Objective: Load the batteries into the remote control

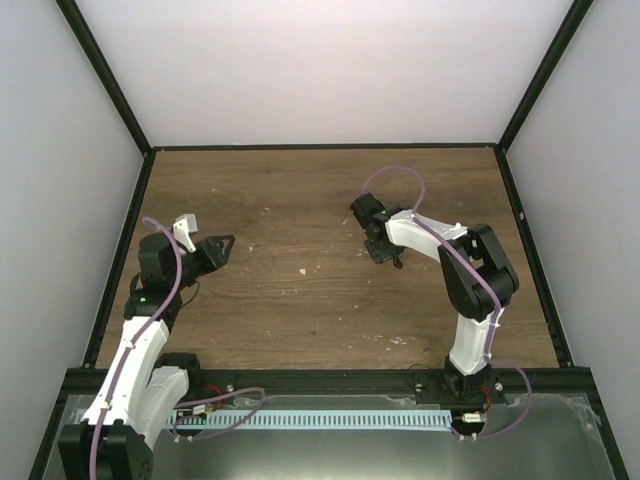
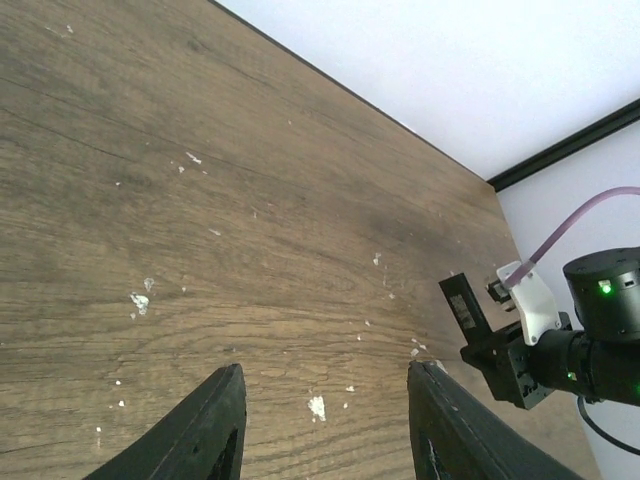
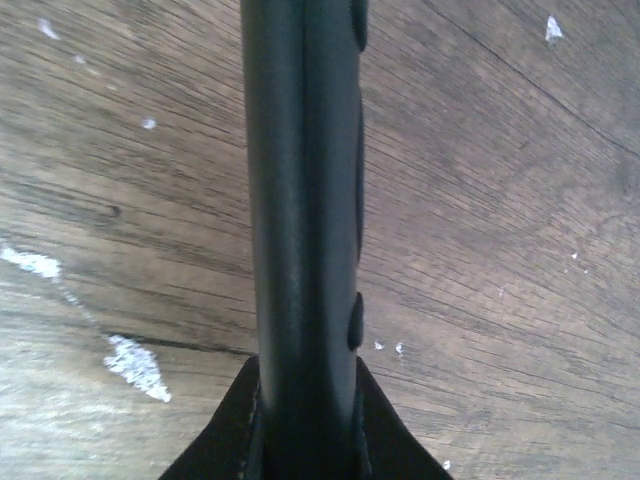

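The remote control (image 3: 300,150), a long black bar with small side buttons, runs up the middle of the right wrist view. My right gripper (image 3: 305,375) is shut on its lower end, a little above the wooden table. In the left wrist view one end of the remote control (image 2: 463,303) sticks up from the right gripper (image 2: 505,355). From above, the right gripper (image 1: 383,245) is at centre right. At the left, my left gripper (image 1: 222,245) points toward the middle. It is open, and between its fingers (image 2: 215,420) only bare wood shows. No batteries are in view.
The wooden table (image 1: 300,300) carries small white specks (image 2: 316,405). Black frame rails (image 1: 120,250) and white walls close it in on three sides. The right arm (image 1: 470,290) rises from the near edge.
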Action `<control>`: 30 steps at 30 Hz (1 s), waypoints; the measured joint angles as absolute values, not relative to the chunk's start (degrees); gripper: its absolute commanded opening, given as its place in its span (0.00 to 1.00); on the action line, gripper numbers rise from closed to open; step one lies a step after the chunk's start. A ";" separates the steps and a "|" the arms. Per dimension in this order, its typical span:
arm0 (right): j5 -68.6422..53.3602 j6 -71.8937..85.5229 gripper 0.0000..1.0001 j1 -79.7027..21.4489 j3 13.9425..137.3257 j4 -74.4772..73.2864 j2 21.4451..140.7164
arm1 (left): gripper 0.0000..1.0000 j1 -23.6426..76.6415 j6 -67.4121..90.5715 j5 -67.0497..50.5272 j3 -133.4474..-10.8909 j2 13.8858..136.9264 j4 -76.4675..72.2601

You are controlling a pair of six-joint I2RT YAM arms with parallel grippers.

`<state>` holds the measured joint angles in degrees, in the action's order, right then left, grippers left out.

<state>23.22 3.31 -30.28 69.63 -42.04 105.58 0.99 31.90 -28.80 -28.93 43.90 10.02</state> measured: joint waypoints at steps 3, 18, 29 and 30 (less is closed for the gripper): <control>25.17 3.97 0.01 -30.28 69.56 -42.02 106.61 | 0.47 0.99 31.81 -28.42 -28.93 43.83 10.37; 26.55 5.26 0.27 -30.28 68.03 -40.77 107.96 | 0.47 0.99 30.81 -28.12 -29.67 45.76 11.64; 25.82 4.97 0.38 -30.28 67.59 -39.72 107.44 | 0.47 0.99 30.81 -28.10 -29.67 45.89 11.62; 25.08 4.75 0.42 -30.30 67.29 -39.16 107.02 | 0.47 0.99 30.81 -28.08 -29.67 45.80 11.62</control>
<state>25.08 4.75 -30.30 67.29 -39.16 107.02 0.99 30.81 -28.08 -29.67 45.80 11.62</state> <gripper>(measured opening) 0.354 0.466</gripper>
